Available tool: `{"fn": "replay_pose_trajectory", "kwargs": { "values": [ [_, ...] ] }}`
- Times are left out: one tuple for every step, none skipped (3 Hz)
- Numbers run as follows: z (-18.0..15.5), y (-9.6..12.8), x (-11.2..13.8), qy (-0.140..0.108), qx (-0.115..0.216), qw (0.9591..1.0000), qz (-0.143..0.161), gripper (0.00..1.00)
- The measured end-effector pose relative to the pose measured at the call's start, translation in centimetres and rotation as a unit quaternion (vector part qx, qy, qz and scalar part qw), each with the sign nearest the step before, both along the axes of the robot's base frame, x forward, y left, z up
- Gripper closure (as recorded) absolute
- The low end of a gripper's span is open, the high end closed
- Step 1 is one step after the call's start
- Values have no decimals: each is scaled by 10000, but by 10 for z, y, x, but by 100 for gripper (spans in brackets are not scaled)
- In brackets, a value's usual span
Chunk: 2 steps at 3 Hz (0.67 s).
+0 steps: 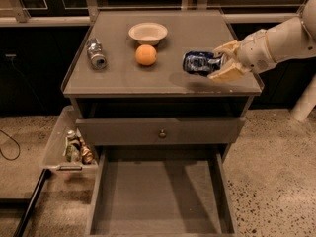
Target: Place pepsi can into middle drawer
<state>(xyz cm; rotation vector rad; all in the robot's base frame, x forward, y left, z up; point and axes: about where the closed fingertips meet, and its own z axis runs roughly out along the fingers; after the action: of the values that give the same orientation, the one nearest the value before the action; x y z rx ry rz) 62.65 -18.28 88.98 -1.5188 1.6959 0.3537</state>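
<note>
Pincer (219,62) was clamped on pepsi can (199,63), can lying sideways and apparently lifted just off table (118,78), near its front-right edge. Middle drawer (158,201) stood open well below, floor bare. Best approach, imo: carry can fwd past table edge & knobbed drawer front (162,127), then lower straight down and release only near the floor.

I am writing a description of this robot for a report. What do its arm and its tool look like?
The arm is a smooth, off-white tube in rounded segments. The tool, over the right side of the grey cabinet top at the dark blue soda can, has two thick, pale cream fingers. No cables show.
</note>
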Motion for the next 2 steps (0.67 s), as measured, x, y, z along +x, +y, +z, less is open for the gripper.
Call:
{"fn": "replay_pose_trajectory", "kwargs": {
  "values": [
    [-18,-9,-49,91,-81,9998,131,100],
    [-40,-27,-85,201,-7,9997,115,100]
  ]
}}
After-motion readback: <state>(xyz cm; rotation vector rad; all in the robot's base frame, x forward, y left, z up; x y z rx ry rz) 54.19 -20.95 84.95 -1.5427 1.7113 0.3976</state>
